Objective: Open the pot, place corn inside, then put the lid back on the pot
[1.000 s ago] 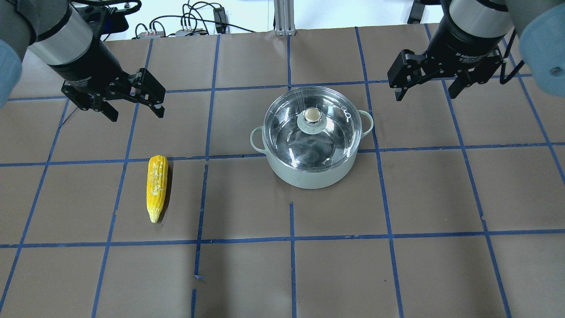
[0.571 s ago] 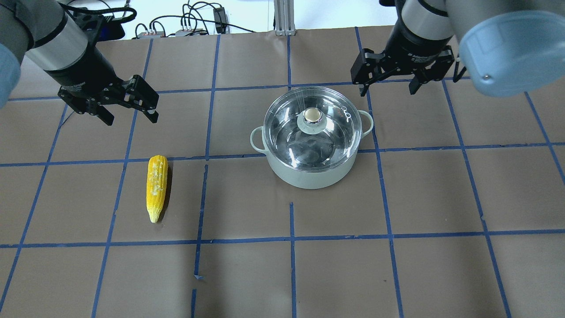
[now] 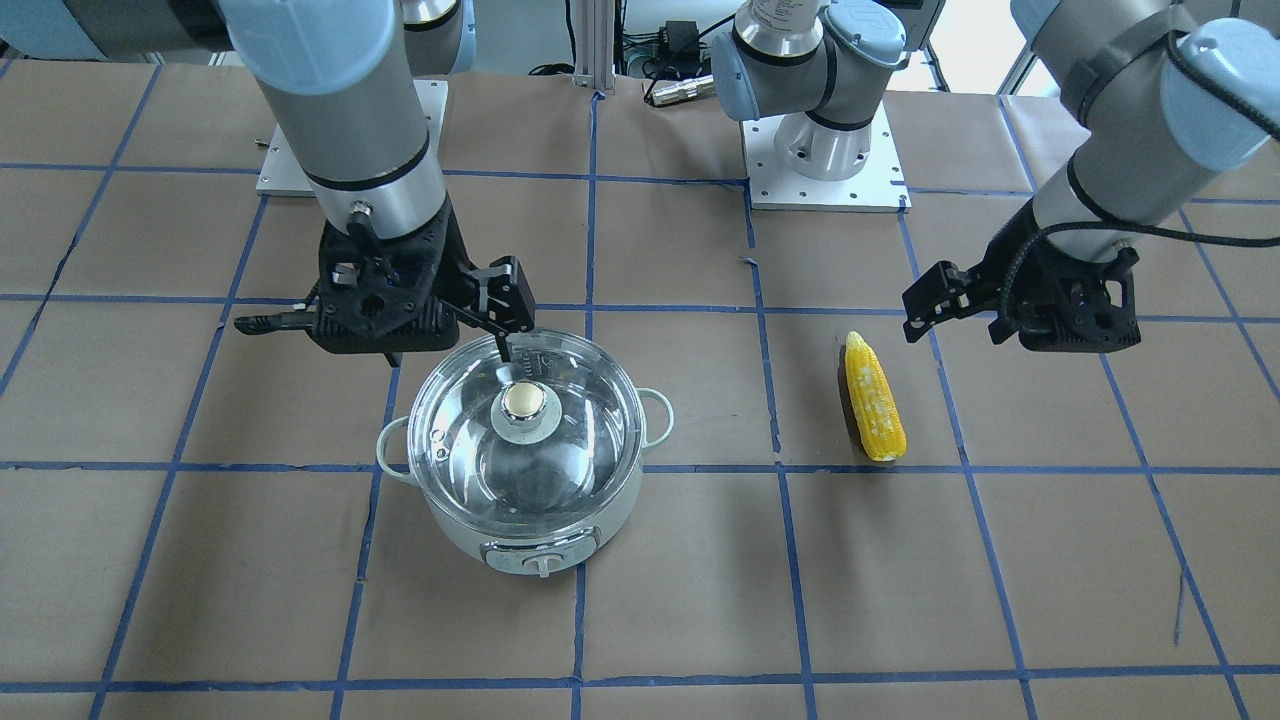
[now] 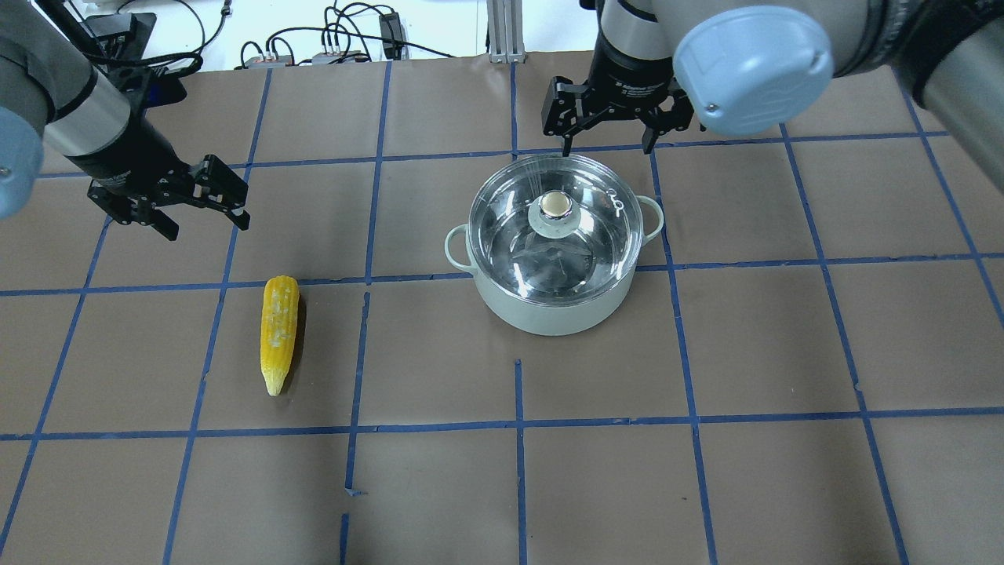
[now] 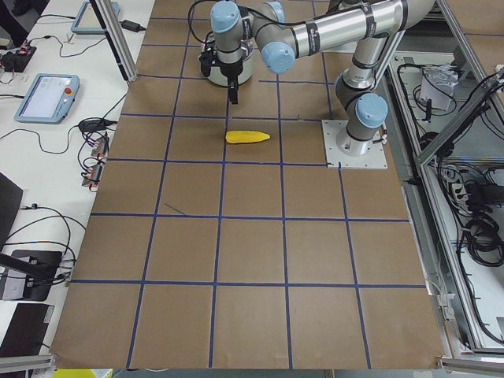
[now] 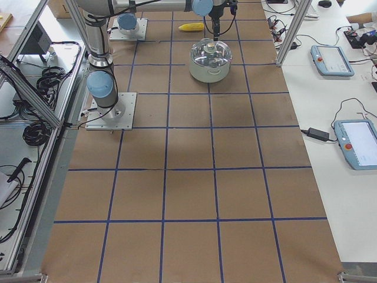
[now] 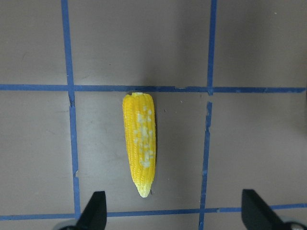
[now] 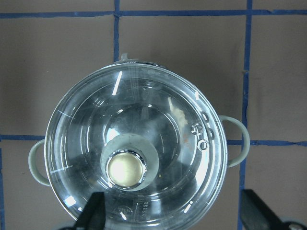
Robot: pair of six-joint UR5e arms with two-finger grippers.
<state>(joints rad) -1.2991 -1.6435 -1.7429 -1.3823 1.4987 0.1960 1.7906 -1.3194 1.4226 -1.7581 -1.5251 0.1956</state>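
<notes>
The pale mint pot [image 4: 555, 310] stands at mid-table with the clear glass lid [image 4: 518, 243] on it, its gold knob [image 4: 556, 204] at the centre. The corn [image 4: 279, 333] lies on the brown paper to the pot's left, its tapered end toward the robot. My left gripper [image 4: 205, 226] is open and empty, above and beyond the corn, which shows in the left wrist view [image 7: 140, 143]. My right gripper [image 4: 608, 147] is open and empty, high over the pot's far rim. In the right wrist view the knob [image 8: 125, 168] is left of centre.
Brown paper with a blue tape grid covers the table. Cables and small boxes [image 4: 337, 47] lie along the far edge beside an aluminium post [image 4: 502, 31]. The arm base plates [image 3: 825, 160] are on the robot's side. Tablets [image 6: 333, 59] lie on a side bench.
My right gripper has swung left from the far right to above the pot's far rim. My left gripper has moved left and a little nearer. Pot, lid and corn have not moved.
</notes>
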